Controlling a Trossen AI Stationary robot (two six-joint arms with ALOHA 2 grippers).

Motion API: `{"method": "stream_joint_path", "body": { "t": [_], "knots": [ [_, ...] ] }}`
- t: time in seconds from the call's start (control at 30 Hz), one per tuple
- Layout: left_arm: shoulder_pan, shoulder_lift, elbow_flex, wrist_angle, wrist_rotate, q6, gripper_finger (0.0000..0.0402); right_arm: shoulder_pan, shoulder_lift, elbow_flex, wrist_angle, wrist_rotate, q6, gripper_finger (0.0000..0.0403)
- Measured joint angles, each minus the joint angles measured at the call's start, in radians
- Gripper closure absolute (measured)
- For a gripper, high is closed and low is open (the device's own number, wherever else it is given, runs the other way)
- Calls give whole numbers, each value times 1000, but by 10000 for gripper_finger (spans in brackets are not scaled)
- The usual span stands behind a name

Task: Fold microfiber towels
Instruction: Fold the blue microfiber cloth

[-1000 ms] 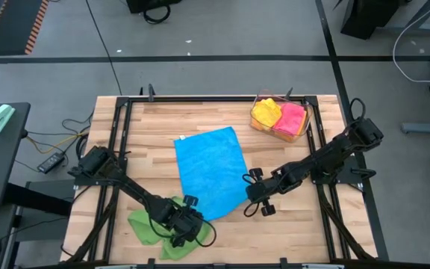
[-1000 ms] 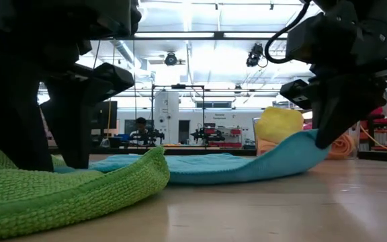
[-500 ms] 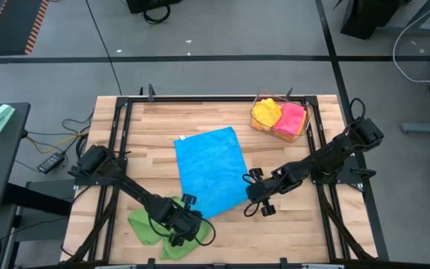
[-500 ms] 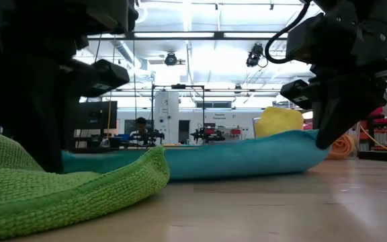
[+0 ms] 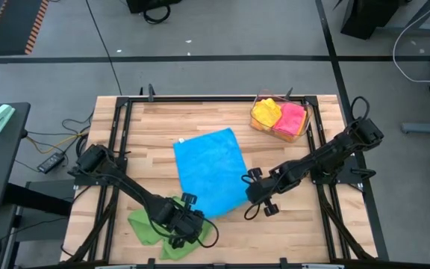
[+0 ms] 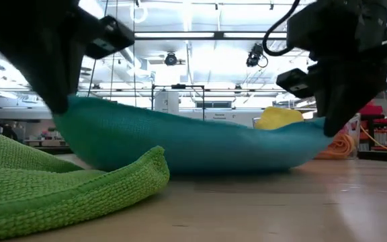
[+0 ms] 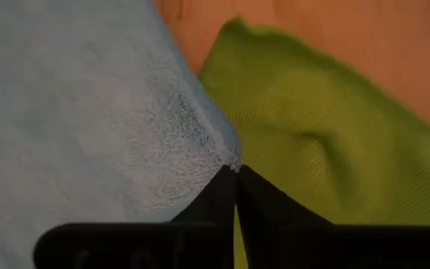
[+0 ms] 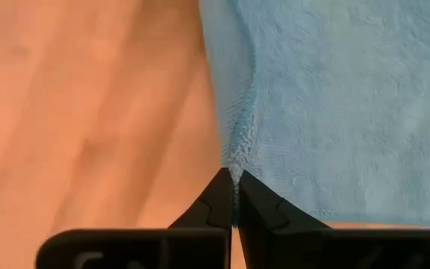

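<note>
The blue towel (image 5: 211,172) lies spread near the middle of the worktop (image 5: 148,142), its near edge raised off the surface at both corners. Judged from this, both corners are held so that the near edge can be carried over toward the far edge for a first fold.

The left tool (image 5: 187,221), toward the worktop's near edge, is closed tight on the towel's near-left corner; the left wrist view shows the fingers (image 7: 222,196) pinched together with blue pile between the tips. The right tool (image 5: 254,193), right of centre, is likewise closed on the near-right corner, cloth bunched at its tips in the right wrist view.

The green towel (image 5: 146,226) lies crumpled at the near-left corner of the worktop, just beside the left tool and not held. Yellow (image 5: 266,112) and pink (image 5: 293,117) towels sit in the clear bin (image 5: 281,135) at the far-right corner.
</note>
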Motion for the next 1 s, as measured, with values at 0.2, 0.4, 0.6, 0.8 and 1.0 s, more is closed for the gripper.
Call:
{"method": "stream_joint_path", "body": {
  "t": [0.2,0.4,0.6,0.8,1.0],
  "knots": [
    [-3,0,72,14,1,-24,387,9,0,47,-47,-154,1,388],
    [-26,0,77,120,59,-111,372,93,0,51,-51,-289,25,388],
    [-53,0,77,213,83,-82,393,162,-24,59,-52,-373,33,388],
    [-48,0,77,150,65,-85,379,150,-56,74,-74,-277,25,388],
    [-5,0,77,-53,-16,-70,378,61,-74,74,-150,-51,16,388]
  ]
}}
